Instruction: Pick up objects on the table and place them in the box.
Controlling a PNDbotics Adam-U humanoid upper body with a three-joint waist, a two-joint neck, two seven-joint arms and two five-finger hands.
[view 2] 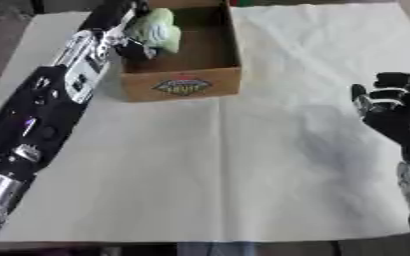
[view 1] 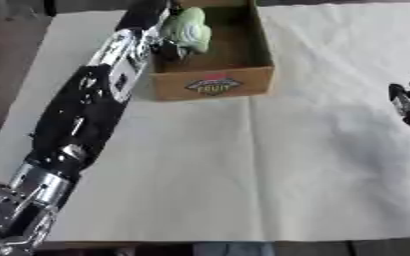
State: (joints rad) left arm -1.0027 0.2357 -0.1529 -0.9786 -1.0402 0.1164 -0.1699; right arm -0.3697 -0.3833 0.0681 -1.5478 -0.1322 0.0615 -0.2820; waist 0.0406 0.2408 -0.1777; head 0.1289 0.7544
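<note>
Over the left wall of the open brown cardboard box (view 1: 215, 84), one pale green soft object (view 1: 187, 29) hangs in the curled fingers of the black and silver left hand (view 1: 167, 47), above the box's interior. The box bears a printed label on its front wall. The right eye view shows the right hand (view 2: 389, 111) more fully, right of the box, fingers relaxed and holding nothing. A pale paper-covered table (view 2: 243, 175) carries the single box.

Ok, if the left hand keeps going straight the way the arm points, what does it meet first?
The left hand, holding the pale green object, is over the cardboard box. Straight on looks like the box's open interior, then its far wall; depth is unclear.
</note>
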